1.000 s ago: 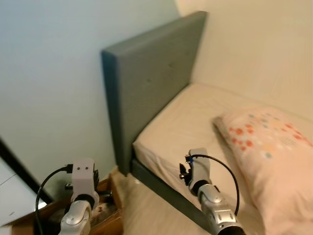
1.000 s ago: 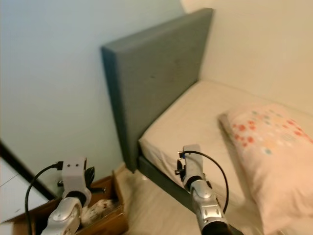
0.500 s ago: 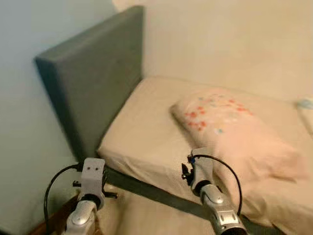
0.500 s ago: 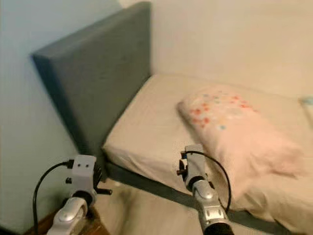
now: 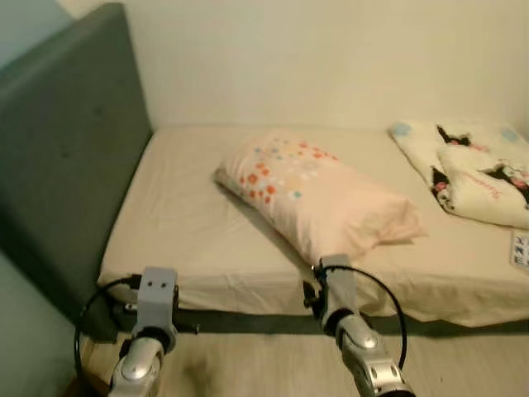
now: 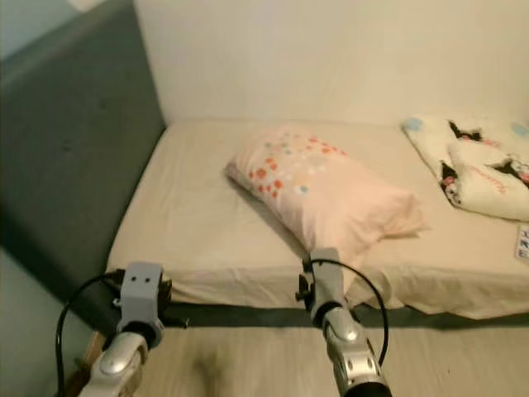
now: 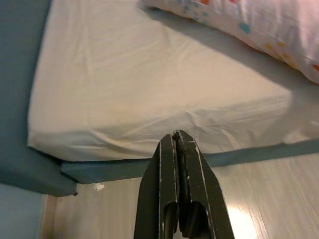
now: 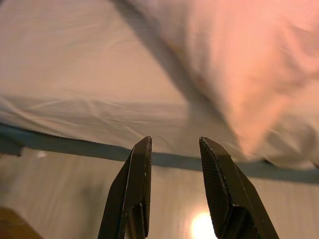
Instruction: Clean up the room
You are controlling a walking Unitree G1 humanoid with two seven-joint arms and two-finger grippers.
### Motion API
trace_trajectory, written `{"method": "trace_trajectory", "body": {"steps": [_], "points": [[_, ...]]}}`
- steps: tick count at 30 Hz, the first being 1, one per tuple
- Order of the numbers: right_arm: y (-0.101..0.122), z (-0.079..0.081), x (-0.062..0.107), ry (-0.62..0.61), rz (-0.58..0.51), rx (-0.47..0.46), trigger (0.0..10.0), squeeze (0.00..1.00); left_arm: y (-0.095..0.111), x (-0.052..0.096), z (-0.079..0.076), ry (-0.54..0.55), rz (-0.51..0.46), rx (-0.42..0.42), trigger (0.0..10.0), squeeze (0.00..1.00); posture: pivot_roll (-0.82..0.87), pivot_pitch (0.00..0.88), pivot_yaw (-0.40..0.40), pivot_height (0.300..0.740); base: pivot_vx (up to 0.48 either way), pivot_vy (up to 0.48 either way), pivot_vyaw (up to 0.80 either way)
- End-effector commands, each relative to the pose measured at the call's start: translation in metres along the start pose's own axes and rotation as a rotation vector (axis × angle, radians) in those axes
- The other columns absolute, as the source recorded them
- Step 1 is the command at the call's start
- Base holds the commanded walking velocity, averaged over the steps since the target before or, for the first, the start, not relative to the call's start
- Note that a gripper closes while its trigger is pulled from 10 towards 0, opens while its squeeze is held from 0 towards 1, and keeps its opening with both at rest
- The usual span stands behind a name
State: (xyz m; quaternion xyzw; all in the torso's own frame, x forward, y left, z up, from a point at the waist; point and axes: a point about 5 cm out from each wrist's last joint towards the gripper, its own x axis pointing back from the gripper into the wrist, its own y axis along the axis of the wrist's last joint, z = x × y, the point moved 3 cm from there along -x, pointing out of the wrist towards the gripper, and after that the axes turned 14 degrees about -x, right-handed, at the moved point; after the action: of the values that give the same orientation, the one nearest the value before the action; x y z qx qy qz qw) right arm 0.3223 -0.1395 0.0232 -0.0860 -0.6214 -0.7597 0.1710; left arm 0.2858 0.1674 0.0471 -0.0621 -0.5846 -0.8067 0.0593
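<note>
Plainly, from the head views, the pillow (image 5: 318,198) lay slantwise on the bed (image 5: 182,223), its near corner just beyond the right gripper (image 8: 172,149), the nearer of the two. It looked soft and puffy, pale pink with coloured dots; a cartoon-print blanket (image 5: 475,169) sat bunched further along the bed. In the left wrist view, the left gripper (image 7: 176,139) was pressed closed, empty, before the wrinkled sheet. In the right wrist view, the right gripper's fingers stood narrowly apart, holding nothing.

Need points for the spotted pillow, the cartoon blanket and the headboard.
spotted pillow (image 5: 318,198), left eye view, middle of its top face.
cartoon blanket (image 5: 475,169), left eye view, folded middle part.
headboard (image 6: 70,165), right eye view, padded front face.
</note>
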Motion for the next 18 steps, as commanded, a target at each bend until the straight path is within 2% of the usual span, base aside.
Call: {"method": "trace_trajectory", "body": {"steps": [1,7,12,18], "points": [[-0.0022,-0.0043,0.0019,-0.012,0.011,-0.002,10.0,0.00,-0.0031,0.0013,-0.0016,-0.009,0.006,-0.019,10.0,0.00,-0.04,0.099,-0.026,0.740,0.000,0.000,-0.80],[-0.0025,-0.0048,0.0030,-0.005,0.016,0.007,10.0,0.00,-0.0015,0.0011,-0.0012,-0.001,-0.007,-0.018,10.0,0.00,-0.04,0.096,-0.026,0.740,0.000,0.000,-0.73],[-0.0041,-0.0009,0.0038,0.027,0.023,0.035,10.0,0.00,0.0016,0.0023,-0.0020,-0.005,-0.031,-0.010,10.0,0.00,-0.04,0.094,-0.027,0.740,0.000,0.000,0.00],[-0.0047,0.0008,0.0041,0.030,0.022,0.031,10.0,0.00,0.0030,0.0033,-0.0006,-0.002,-0.041,-0.005,10.0,0.00,-0.04,0.093,-0.029,0.740,0.357,0.000,0.00]]}}
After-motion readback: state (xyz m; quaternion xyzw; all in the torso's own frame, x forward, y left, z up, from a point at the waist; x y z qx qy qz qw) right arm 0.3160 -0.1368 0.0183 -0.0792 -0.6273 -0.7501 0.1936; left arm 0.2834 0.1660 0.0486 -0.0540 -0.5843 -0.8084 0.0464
